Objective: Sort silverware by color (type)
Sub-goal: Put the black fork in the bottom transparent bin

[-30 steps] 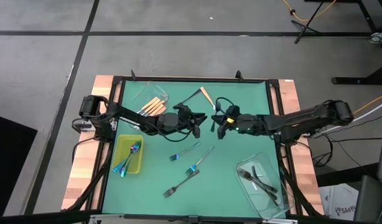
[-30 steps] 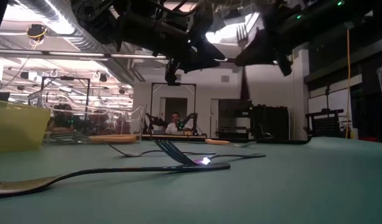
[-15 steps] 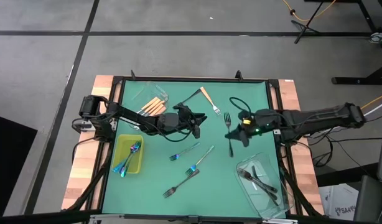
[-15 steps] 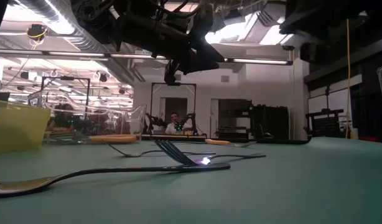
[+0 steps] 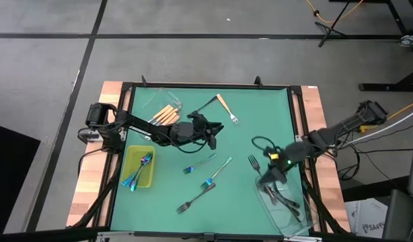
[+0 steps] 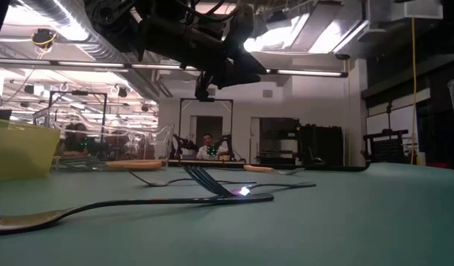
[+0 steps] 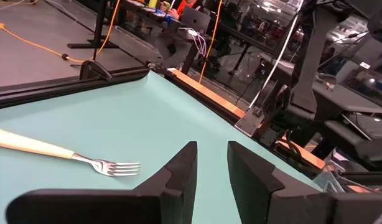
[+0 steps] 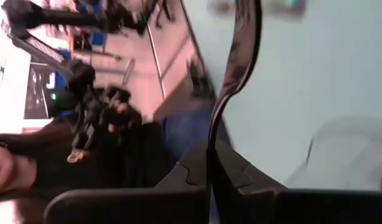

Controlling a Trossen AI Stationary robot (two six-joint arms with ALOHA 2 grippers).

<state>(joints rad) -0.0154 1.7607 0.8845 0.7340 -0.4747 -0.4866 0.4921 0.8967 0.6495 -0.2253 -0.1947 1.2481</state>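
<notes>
My right gripper (image 5: pixel 266 173) is shut on a dark grey-black fork (image 5: pixel 252 161) above the far-left corner of the clear tub (image 5: pixel 292 177) near the table's near right corner; more dark forks (image 5: pixel 282 197) lie inside that tub. My left gripper (image 5: pixel 213 132) hovers open over the table's middle, holding nothing. On the mat lie an orange-handled fork (image 5: pixel 224 107), a dark fork (image 5: pixel 206 104) beside it, two iridescent forks (image 5: pixel 198 163) (image 5: pixel 216 172) and another dark fork (image 5: pixel 196 199). My right gripper pinches the dark fork's handle (image 8: pixel 211 146) between its two fingers. The neck and head (image 8: pixel 247 37) stick out beyond the fingertips, toward the table's far side and slightly left. The fork is lifted clear of the mat and the tub.
A yellow-green tray (image 5: pixel 129 156) with iridescent forks stands at the left. A clear tub (image 5: pixel 171 101) with orange-handled forks sits at the far left. Wooden strips border the mat (image 5: pixel 260 114) on both sides. A person sits in the room beyond the table (image 6: pixel 207 148).
My right gripper has carried the dark fork from the table's middle, close to the left gripper, toward the near right corner, ending over the clear tub. The fork has turned from upright to roughly level on the way. The left arm has kept still.
</notes>
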